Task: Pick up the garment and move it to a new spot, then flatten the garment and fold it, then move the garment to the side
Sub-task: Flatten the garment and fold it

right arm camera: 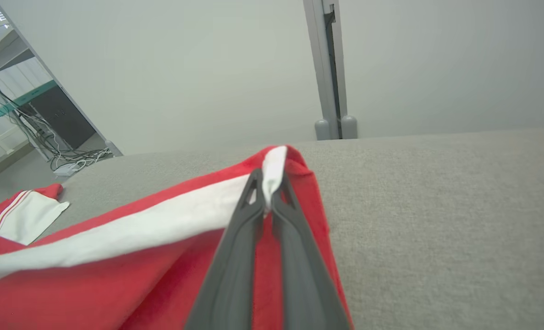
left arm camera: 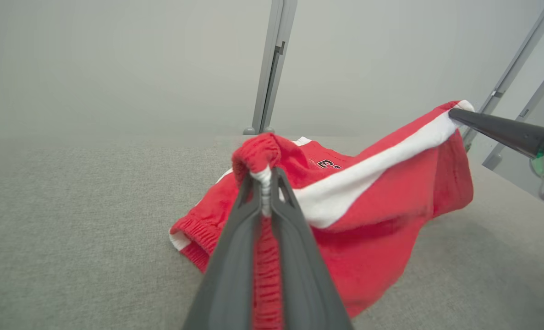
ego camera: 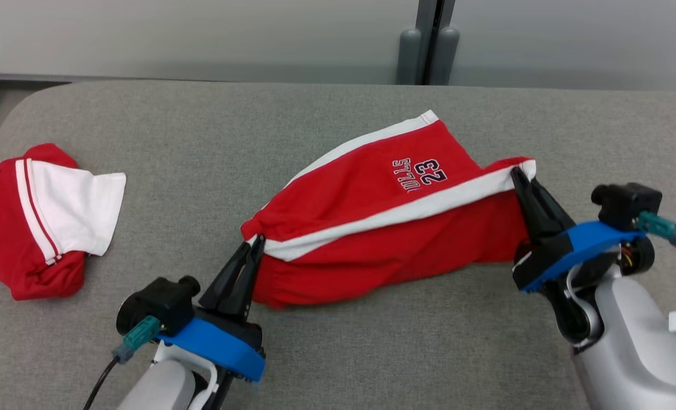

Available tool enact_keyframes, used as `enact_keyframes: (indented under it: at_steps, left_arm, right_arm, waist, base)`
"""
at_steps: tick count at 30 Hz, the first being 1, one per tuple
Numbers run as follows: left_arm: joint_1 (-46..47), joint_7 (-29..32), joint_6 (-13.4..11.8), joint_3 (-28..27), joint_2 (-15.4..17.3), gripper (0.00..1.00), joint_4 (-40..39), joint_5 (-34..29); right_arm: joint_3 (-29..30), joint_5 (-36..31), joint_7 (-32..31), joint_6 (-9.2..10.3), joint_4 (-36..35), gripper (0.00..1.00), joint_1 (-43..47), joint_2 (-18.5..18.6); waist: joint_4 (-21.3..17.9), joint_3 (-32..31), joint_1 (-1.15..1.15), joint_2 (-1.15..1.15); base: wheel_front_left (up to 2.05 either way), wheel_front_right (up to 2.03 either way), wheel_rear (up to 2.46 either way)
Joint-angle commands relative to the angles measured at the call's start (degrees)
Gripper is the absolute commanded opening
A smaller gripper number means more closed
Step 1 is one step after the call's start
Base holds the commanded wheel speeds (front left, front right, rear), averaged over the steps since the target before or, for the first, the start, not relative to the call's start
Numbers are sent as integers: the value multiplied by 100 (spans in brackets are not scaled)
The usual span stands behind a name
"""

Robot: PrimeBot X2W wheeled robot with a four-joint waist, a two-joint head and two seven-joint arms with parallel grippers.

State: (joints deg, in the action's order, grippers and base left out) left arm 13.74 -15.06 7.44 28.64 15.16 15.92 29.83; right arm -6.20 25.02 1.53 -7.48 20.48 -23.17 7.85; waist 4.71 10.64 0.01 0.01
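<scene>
Left gripper (ego camera: pixel 257 241) closed on elastic waistband of red basketball shorts (ego camera: pixel 372 196), right gripper (ego camera: pixel 518 173) pinching white-striped leg hem, cloth stretched between them over grey table (ego camera: pixel 383 353)

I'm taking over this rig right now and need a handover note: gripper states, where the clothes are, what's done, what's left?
Left gripper: shut on the red shorts at the elastic waistband end.
Right gripper: shut on the shorts' opposite end, on the white stripe.
Shorts: stretched between both grippers, held edge raised, lower part resting mid grey table. A red and white shirt lies crumpled at the table's left.
Done: shorts gripped and lifted.
Left: set down flat, fold, move aside.
</scene>
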Motion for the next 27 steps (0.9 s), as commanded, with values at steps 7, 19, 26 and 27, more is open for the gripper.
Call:
enact_keyframes:
  at_steps: [7, 19, 26, 27]
  left_arm:
    - [923, -16, 7, -79, -197, 0, 473, 138]
    - [1563, -16, 7, -127, -532, 0, 1055, 146]
    - [1563, -17, 7, -90, -544, 100, 1171, -54]
    - [1509, -17, 7, -118, -545, 100, 1173, -113]
  right_arm:
    - [-119, -100, 155, -3, 1847, 0, -1956, -25]
    - [-147, -637, 798, -3, 4454, 0, -3824, -229]
    - [-145, -654, 1138, -3, 4977, 100, -4039, -345]
    - [-164, -644, 1172, -3, 5017, 100, -3994, -353]
  waist:
    - [344, 646, -1, -1]
    - [455, 1060, -1, -1]
    - [450, 987, -1, -1]
    - [445, 938, -1, -1]
  base:
    - [0, 0, 0]
    - [0, 0, 0]
    - [0, 0, 0]
    - [0, 0, 0]
